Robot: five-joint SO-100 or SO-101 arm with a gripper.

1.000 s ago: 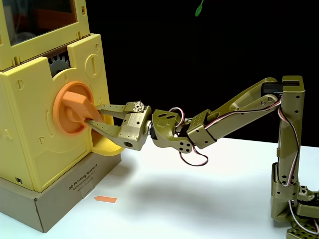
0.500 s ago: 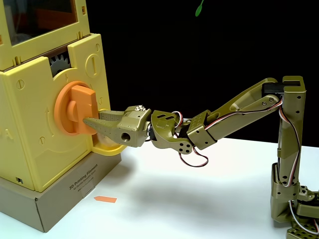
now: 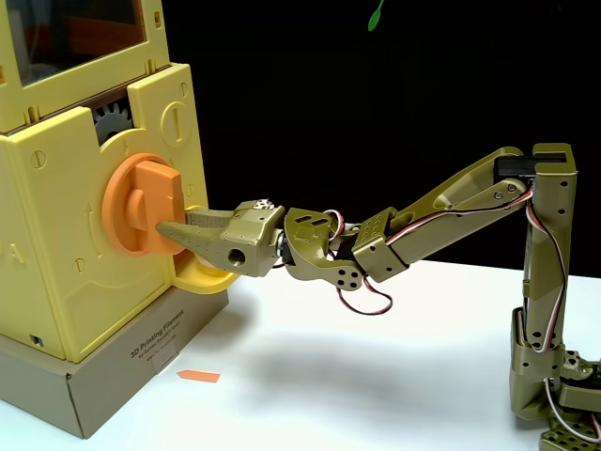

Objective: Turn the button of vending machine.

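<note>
Nearby, grey gear above button, tool touching

Directly ahead of your gripper the button and the machine block the way; the tray sits just below. Behind it, the table is free.

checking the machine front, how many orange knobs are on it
1: the orange knob sits on the vending machine front, below the grey gear, with the gripper at it.
</note>
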